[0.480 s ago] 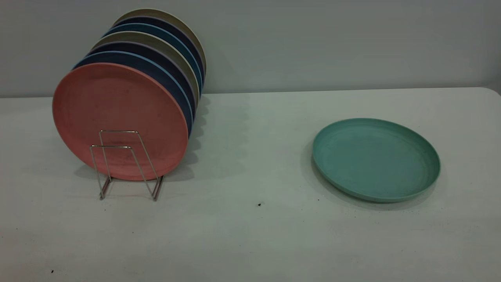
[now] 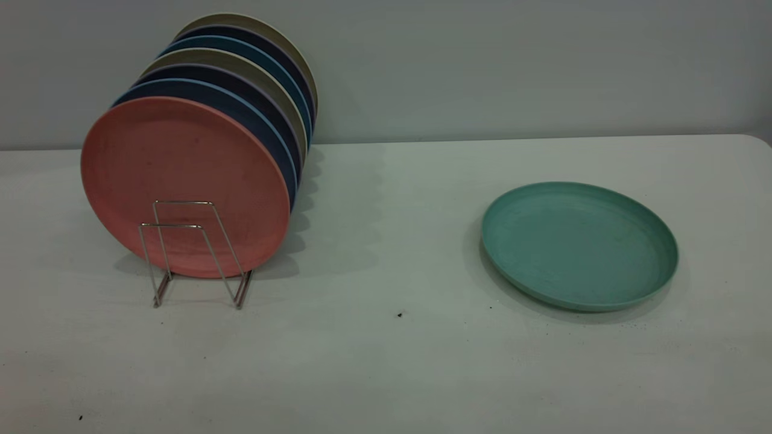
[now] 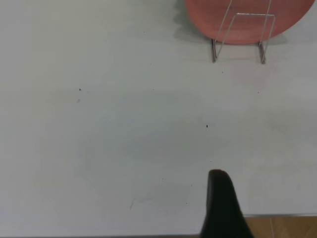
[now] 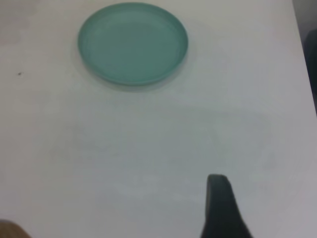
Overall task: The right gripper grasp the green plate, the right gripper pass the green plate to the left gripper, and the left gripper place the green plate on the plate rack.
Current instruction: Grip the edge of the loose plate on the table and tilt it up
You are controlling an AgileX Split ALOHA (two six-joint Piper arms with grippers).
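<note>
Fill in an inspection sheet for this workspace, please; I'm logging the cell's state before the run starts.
Surface: white table, a few dark specks.
Job's things: green plate lies flat on the table's right side, untouched. Plate rack stands at the left, its front loops free.
Clutter: pink plate stands upright at the front of the rack, with blue and beige plates behind it.
Grippers: left gripper, one fingertip shows in its wrist view, over the table's near edge; right gripper, one fingertip likewise. Neither appears in the exterior view.
Cables: nothing seen.
Surroundings: plain grey wall.
</note>
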